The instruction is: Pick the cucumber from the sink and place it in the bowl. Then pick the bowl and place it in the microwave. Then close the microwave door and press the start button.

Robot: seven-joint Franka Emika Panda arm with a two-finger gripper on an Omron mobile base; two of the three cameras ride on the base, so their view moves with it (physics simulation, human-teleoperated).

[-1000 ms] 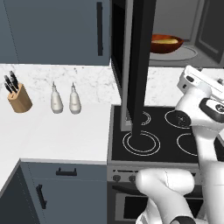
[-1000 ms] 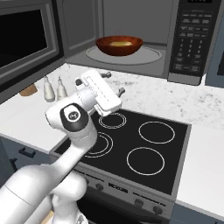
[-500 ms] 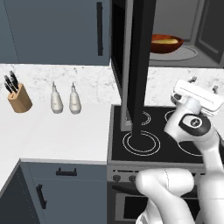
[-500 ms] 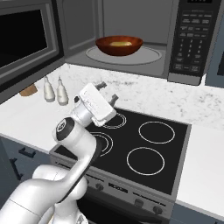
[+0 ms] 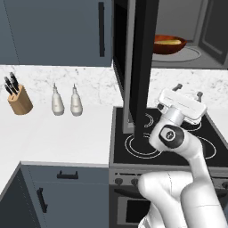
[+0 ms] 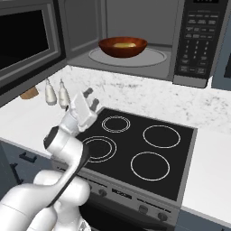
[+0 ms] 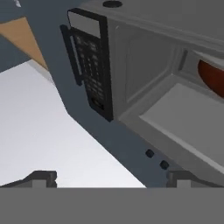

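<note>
The hand (image 5: 188, 90) hangs above the stove (image 6: 140, 151), its two fingers spread wide with nothing between them, pointing up toward the microwave (image 6: 135, 36). In the hand view the tips (image 7: 43, 177) sit far apart at the bottom, and beyond them lie the microwave's black keypad (image 7: 92, 72) and its open grey inside.

The bowl (image 6: 122, 46) rests on the round plate inside the microwave, near the middle, with a yellowish thing lying in it; whether that is the cucumber cannot be told. The microwave door (image 5: 140, 67) stands swung open to the left, edge-on in the left base view.

On the white bench (image 5: 58, 133) left of the stove stand two pale bottles (image 5: 64, 100) side by side, and farther left a wooden knife block (image 5: 18, 95).
</note>
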